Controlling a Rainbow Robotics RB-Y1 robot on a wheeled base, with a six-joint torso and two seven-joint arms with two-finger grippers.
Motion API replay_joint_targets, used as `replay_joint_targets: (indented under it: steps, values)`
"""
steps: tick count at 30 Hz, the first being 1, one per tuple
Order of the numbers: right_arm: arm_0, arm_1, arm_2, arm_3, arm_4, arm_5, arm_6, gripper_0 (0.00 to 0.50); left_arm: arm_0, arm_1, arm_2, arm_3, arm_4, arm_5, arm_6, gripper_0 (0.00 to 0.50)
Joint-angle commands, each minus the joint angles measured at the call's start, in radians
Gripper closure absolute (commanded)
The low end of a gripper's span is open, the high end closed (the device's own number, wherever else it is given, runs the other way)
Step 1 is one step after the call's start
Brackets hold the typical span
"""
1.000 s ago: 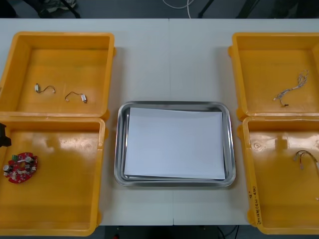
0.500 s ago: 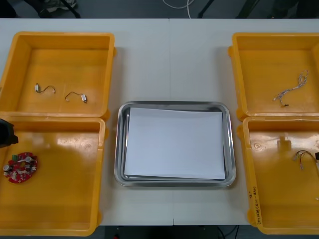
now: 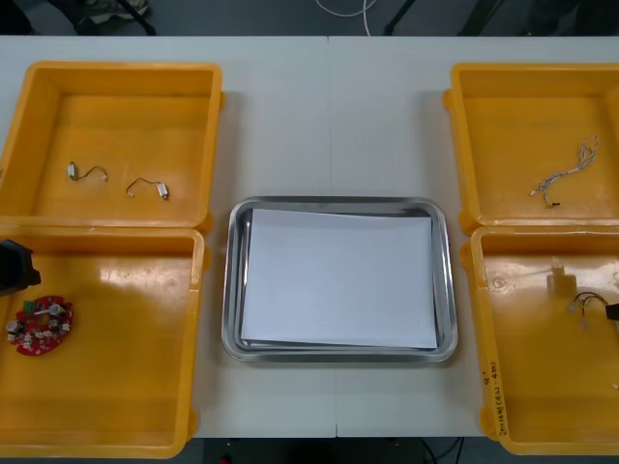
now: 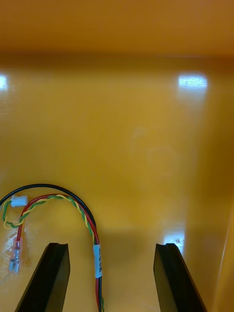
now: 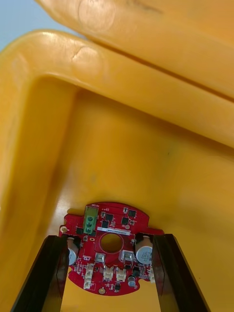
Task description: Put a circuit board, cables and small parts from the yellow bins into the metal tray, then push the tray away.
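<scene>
We find the left gripper (image 5: 111, 238) in the near-left yellow bin (image 3: 126, 387), fingers spread wide astride the round red circuit board (image 5: 117, 219); contact we cannot tell. We note the right gripper (image 4: 112, 246) in the near-right yellow bin (image 3: 542, 387), fingers wide apart, gripping nothing, red and yellow cable (image 4: 90, 229) lying between them.

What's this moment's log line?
left gripper: open over circuit board | right gripper: open over red and yellow cable | metal tray: no parts yet
</scene>
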Motion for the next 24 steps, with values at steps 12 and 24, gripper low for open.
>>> replay_joint_targets:
  steps: [12, 24]
  values:
    - [-0.010, 0.012, 0.037, 0.031, 0.036, -0.027, 0.002, 0.000, 0.052, 0.046, -0.066, 0.039, -0.020, -0.103, -0.050, 0.000]
    - [-0.016, 0.074, 0.044, 0.033, 0.075, -0.044, -0.012, 0.000, 0.091, 0.046, -0.078, 0.039, -0.022, -0.146, -0.050, 0.000]
